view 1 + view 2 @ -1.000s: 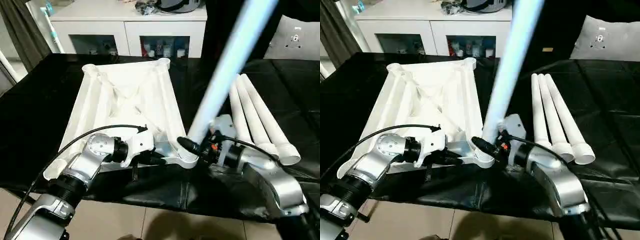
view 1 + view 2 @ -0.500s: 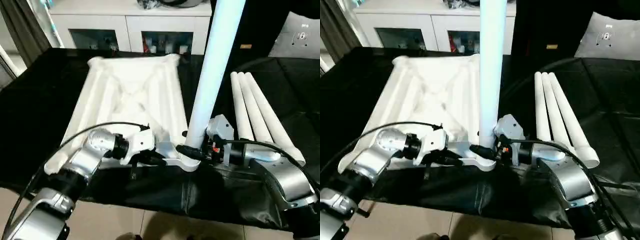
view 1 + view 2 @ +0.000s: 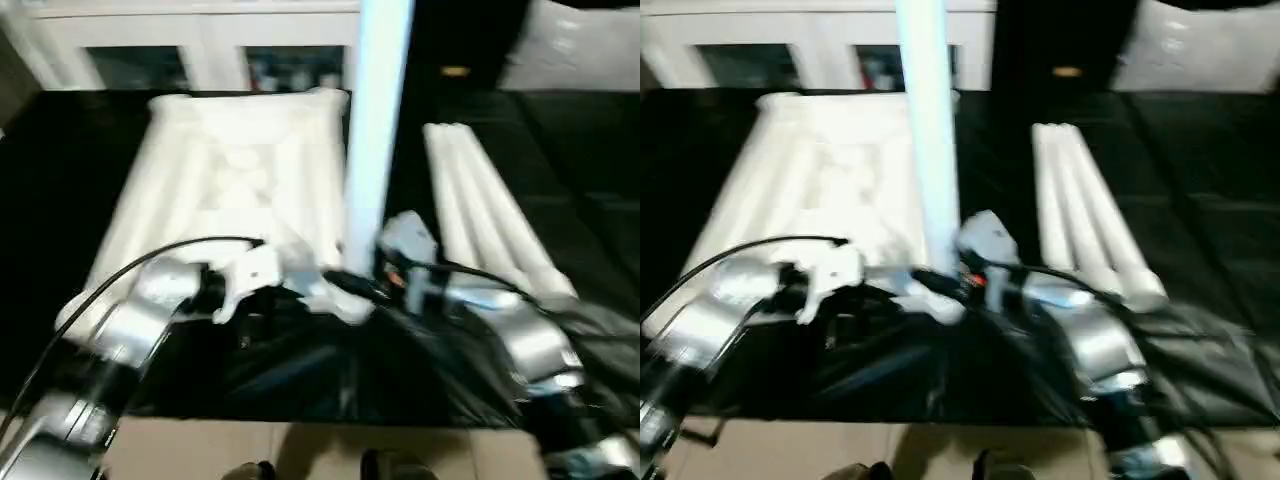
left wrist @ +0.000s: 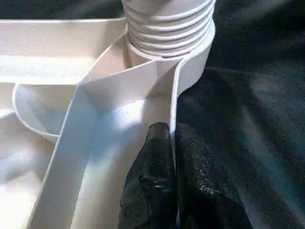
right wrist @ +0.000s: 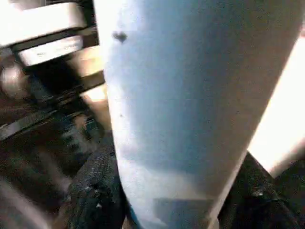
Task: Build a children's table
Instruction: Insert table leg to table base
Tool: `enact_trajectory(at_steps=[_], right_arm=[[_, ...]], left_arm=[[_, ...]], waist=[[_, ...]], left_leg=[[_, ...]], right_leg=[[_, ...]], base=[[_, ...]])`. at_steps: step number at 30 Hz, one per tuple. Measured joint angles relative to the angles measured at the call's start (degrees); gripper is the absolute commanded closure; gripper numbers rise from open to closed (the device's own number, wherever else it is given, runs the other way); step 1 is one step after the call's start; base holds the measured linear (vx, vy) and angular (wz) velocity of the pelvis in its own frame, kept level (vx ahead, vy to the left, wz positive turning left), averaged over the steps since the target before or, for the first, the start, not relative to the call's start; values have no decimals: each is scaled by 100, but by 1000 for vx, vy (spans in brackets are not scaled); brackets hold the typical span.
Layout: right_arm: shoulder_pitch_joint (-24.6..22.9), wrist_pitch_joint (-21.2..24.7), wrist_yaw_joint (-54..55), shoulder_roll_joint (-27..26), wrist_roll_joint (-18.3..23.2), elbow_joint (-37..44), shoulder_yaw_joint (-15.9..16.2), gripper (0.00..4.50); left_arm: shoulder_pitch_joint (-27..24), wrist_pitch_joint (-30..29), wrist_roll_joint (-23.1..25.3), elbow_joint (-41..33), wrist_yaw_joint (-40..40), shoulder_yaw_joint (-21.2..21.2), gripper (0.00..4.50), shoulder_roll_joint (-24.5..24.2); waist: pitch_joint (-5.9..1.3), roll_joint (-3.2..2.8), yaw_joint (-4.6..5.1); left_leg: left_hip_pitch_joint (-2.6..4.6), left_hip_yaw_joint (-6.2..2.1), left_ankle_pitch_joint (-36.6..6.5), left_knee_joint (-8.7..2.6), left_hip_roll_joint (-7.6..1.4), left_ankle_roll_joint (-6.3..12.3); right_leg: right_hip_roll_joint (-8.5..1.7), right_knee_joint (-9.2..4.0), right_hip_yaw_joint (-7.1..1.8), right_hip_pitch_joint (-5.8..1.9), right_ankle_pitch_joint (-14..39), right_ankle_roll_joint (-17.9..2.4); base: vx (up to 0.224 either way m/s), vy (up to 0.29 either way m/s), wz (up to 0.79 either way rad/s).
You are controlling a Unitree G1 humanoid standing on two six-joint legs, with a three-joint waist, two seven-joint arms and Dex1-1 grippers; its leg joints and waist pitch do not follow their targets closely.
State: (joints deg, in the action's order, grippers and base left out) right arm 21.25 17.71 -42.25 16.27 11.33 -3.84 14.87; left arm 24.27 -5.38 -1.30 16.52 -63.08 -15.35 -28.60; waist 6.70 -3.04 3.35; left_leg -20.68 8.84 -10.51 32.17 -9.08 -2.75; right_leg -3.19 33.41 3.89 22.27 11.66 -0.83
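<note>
At the near edge of the black-covered bench, the left gripper has its black fingers pinched together on the thin side wall of the white plastic rectangular tabletop, which lies ribbed underside up. Judgement: this grip braces the top so it cannot slide or twist while a leg goes in.

Just beside it, the right gripper clasps the long white cylindrical leg near its lower end, fingers at middling width on either side of the tube. The leg stands roughly upright over the round near-right corner socket; the left wrist view shows its ribbed end seated at the socket mouth. Likely reason for the low grip: control of the end while pressing or turning it home.

Farther right, three spare white legs lie side by side on the bench.

How deep the leg sits cannot be judged. Its top is cut off by the frame; head views are motion-smeared.
</note>
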Motion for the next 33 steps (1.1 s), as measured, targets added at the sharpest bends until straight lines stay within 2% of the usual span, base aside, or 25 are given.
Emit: enact_trajectory(at_steps=[2,4,8,12,17,23,26,33], right_arm=[[142,-1,295,-209,-67,-172,6,259],[258,-10,655,-473,-97,-340,-86,259],[545,-11,1218,-888,-97,-766,-261,259],[934,-18,1715,-1199,-96,-1389,-455,259],[1005,-68,1849,-1265,-126,-1629,-518,259],[982,-292,1832,-1263,-278,-1712,-515,259],[748,-530,1767,-1222,-226,-1545,-558,259],[272,-842,1189,-1240,491,-1191,-1033,259]], left_arm=[[-322,-457,10,-556,348,156,450,22],[-653,-1051,29,-1195,744,349,450,132],[-915,-1904,179,-1874,1387,494,450,451],[-971,-2494,315,-2264,1950,403,450,830],[-930,-2727,362,-2449,2100,171,450,903],[-821,-2813,471,-2407,2198,80,450,952],[-818,-2682,434,-2355,2202,24,450,939],[-816,-1825,416,-2080,1841,-111,450,596]], waist=[[5,7,95],[12,32,146],[22,80,142],[19,117,56],[2,127,-145],[-5,128,-220],[-8,123,-263],[-21,96,-359]], left_leg=[[-13,-5,0,-16,7,0],[-42,-16,0,-20,14,0],[-45,-3,-1,-25,14,-1],[-43,6,-7,-32,12,-11],[-38,12,-24,-40,11,-22],[-33,19,-18,-35,2,-7],[-35,20,-18,-30,2,-7],[-38,20,-20,-14,-9,1]], right_leg=[[0,-26,1,29,0,0],[-1,-31,1,76,0,-2],[1,-30,-3,91,-17,-29],[1,-30,-4,90,-39,-63],[1,-28,-4,82,-90,-127],[4,-24,0,82,-96,-132],[4,-25,-1,81,-97,-132],[7,-11,8,87,-97,-132]], base=[[-15,14,-18],[-6,9,-9],[0,0,0],[0,0,0],[0,0,0],[0,0,0],[0,0,0],[0,0,0]])
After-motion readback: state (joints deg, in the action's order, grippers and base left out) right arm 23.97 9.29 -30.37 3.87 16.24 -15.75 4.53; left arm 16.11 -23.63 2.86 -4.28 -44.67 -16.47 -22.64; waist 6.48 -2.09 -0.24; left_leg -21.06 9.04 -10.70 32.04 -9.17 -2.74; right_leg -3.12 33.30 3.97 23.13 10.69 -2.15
